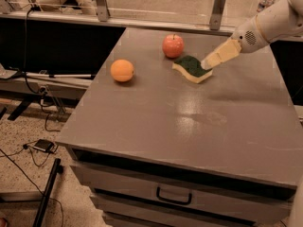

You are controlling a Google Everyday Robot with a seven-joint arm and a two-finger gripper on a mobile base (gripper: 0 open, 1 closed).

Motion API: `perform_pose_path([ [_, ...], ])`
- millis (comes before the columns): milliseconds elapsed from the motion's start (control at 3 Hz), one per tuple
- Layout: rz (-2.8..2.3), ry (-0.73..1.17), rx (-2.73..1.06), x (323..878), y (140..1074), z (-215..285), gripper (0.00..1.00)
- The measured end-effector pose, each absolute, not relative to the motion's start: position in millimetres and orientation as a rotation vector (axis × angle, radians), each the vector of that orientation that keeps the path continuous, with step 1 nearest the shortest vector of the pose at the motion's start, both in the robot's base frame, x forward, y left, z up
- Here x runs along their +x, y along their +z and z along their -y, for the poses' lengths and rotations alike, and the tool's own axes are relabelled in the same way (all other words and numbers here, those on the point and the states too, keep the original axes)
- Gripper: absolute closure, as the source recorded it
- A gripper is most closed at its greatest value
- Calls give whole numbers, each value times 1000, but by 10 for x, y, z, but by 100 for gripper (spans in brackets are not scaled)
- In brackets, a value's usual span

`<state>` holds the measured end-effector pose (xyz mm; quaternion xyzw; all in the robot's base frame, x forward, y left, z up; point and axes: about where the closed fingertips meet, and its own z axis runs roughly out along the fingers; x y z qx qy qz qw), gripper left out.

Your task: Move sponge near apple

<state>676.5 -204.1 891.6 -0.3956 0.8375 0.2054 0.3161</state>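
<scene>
The sponge (191, 68) lies on the surface (156, 126), just right of the apple (173, 45). The gripper (207, 64) is clear of its right edge; whether spread or closed, I cannot tell. Lifting off has not dragged the sponge away.
</scene>
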Motion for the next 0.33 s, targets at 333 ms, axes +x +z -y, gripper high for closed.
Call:
perform_pose_path([
  [333,-2188,542,-1040,6784,9007,2051,0],
])
